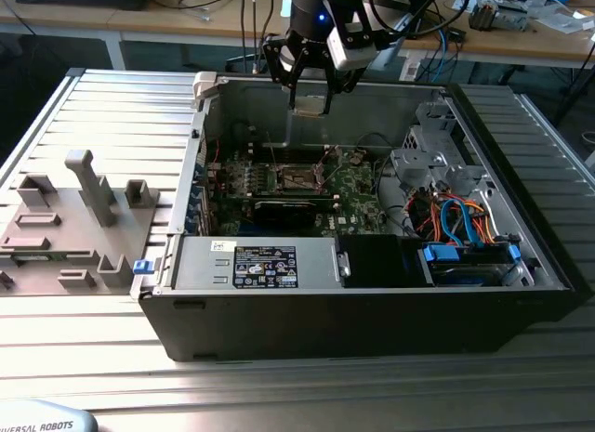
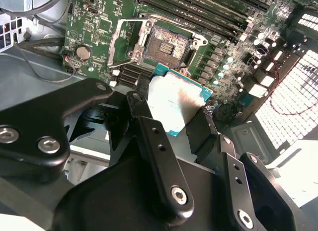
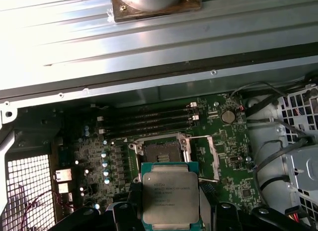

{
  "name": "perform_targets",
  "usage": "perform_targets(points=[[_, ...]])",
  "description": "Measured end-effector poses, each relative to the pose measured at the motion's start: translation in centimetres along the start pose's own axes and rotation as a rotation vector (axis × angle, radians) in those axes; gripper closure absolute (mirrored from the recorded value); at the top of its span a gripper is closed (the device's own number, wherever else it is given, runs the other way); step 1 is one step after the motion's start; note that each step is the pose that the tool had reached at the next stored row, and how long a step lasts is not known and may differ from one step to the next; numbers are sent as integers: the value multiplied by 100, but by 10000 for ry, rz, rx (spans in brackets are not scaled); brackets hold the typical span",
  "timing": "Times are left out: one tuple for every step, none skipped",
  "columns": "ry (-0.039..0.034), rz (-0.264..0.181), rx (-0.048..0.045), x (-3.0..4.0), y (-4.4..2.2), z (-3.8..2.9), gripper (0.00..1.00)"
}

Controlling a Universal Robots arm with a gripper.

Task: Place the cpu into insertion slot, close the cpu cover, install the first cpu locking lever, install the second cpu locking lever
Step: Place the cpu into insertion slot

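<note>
A: How does the arm stand?

B: In the exterior view it comes down from above, wrist vertical, with the hand (image 1: 310,105) hanging over the far side of the open computer case (image 1: 372,311). The case lies on the ribbed metal tabletop (image 1: 372,386). The hand is high above the green motherboard (image 1: 358,195) — touching nothing inside the case.

A: And its grip?

B: The 2 black fingers (image 2: 151,136) are closed in on opposite edges of the cpu (image 3: 170,198), clamping it between them.

A: What does the chip look like?

B: A small flat square with a dull silver top and a thin green rim. In the second wrist view the top catches a bright glare.

A: Where is it against the socket?

B: Held in the air, apart from the insertion slot (image 3: 160,152), which lies bare — a dark square recess beside the long memory slots (image 3: 149,119). The cpu cover (image 2: 114,42) is swung open, off the slot, to one side.
</note>
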State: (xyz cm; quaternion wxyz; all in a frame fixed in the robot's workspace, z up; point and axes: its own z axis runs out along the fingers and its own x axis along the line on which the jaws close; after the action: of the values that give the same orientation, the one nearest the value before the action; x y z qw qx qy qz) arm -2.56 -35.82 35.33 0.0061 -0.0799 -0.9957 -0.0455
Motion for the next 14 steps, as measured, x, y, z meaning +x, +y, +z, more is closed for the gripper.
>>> perform_targets(points=[[-1,10,0,0,0,0,46],[-2,19,0,0,0,0,46],[-3,39,-1,0,0,0,46],[-5,51,-1,0,0,0,46],[-6,66,-2,0,0,0,46],[-7,79,-2,0,0,0,46],[-9,93,-2,0,0,0,46],[-9,105,-2,0,0,0,46],[-10,114,-2,0,0,0,46],[-12,137,-3,0,0,0,46],[-14,153,-3,0,0,0,46],[-15,169,-3,0,0,0,46],[-16,178,-3,0,0,0,46],[-17,185,-4,0,0,0,46]])
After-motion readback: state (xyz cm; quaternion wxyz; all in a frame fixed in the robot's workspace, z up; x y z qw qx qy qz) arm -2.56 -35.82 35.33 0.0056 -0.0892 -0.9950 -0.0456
